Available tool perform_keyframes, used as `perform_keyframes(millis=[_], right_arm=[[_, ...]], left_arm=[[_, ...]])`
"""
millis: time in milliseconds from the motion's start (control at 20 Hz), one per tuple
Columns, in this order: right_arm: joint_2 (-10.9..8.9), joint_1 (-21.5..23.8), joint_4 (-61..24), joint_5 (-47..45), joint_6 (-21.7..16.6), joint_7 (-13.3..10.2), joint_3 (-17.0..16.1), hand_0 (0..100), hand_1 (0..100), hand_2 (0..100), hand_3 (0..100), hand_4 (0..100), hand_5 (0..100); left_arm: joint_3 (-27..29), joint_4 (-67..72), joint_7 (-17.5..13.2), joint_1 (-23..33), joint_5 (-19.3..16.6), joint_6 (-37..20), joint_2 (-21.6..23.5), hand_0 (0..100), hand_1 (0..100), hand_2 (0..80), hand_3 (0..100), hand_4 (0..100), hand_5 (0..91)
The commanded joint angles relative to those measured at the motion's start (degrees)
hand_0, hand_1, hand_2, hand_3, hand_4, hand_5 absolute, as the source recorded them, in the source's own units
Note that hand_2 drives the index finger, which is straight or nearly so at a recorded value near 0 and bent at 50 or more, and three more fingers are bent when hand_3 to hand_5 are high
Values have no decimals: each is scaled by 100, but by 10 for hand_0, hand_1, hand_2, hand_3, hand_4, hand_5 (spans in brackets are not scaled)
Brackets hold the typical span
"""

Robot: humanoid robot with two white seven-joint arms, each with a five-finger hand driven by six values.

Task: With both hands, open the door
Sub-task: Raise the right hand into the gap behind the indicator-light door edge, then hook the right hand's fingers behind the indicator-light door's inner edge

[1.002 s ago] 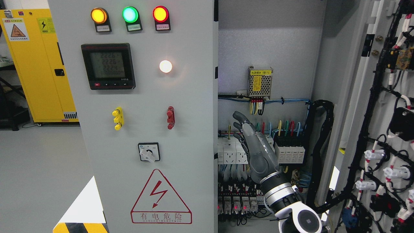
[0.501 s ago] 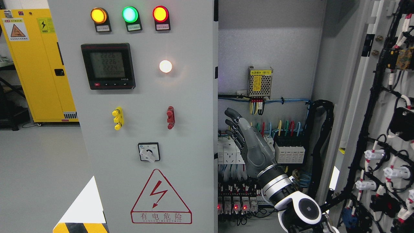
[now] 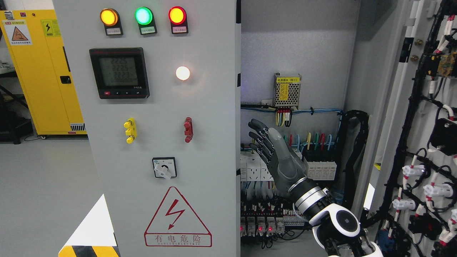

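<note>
Door [image 3: 160, 142] left of right-hand fingers [image 3: 257, 137].

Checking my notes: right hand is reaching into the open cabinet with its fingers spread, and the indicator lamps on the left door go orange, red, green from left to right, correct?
Not quite. The head view shows the lamps as orange, green, red. The right hand does reach into the open cabinet with fingers spread.

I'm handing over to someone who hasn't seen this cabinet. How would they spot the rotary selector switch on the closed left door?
Start at the grey closed left cabinet door with three round lamps across its top. Go down past the black digital meter and the yellow and red handles. The white-knobbed rotary selector switch sits on a square black-framed plate just above the red triangular lightning warning sign, the door's only turnable knob.
</note>
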Motion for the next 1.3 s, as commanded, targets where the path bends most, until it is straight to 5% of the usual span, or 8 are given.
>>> perform_keyframes(millis=[0,501,1253], right_arm=[[-149,-153,462,-49,3,85,-99,214,107,0,0,0,0],[-131,-249,454,-101,11,797,-99,214,106,0,0,0,0],[-88,-478,621,-119,380,885,-222,214,107,0,0,0,0]], left_arm=[[-8,-3,0,0,0,-3,96,335,169,0,0,0,0],[-8,-3,0,0,0,-3,96,335,170,0,0,0,0],[-8,-3,-9,0,0,-3,96,334,173,0,0,0,0]])
